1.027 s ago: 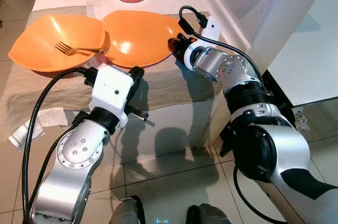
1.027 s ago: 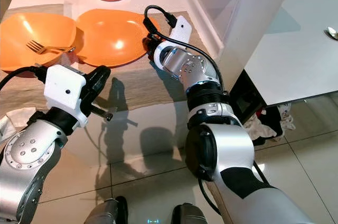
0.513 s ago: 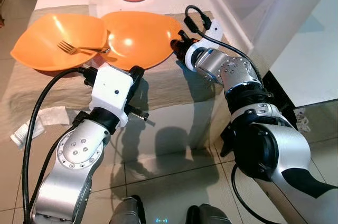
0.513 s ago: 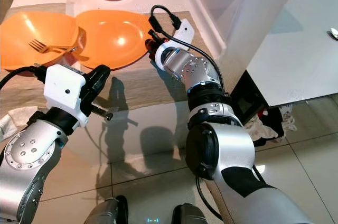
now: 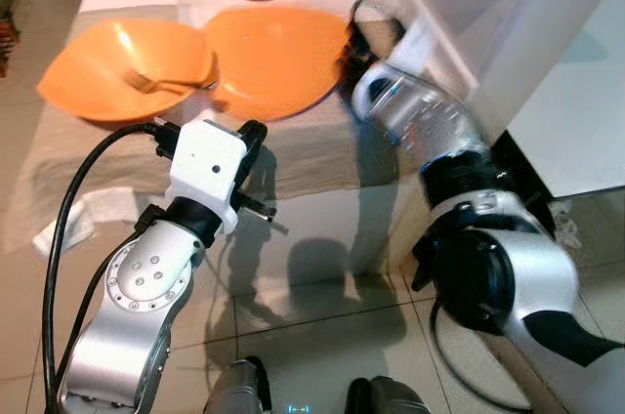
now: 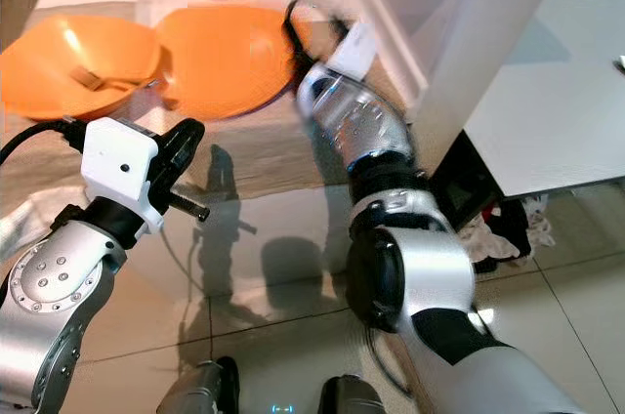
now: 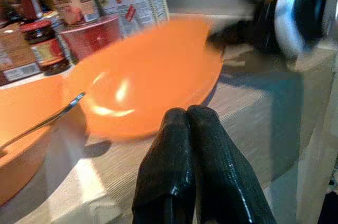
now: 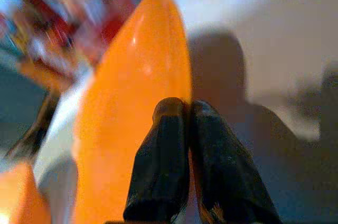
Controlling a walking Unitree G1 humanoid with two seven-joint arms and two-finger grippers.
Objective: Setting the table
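As right gripper [image 8: 187, 123] lifts, plate [image 5: 273, 58] tilts.

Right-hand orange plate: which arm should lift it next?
Right, probably. The right gripper is already closed on the rim of the right-hand orange plate. The left gripper is shut, empty, and over the table edge.

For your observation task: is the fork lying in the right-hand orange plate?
No, the fork lies in the left orange plate.
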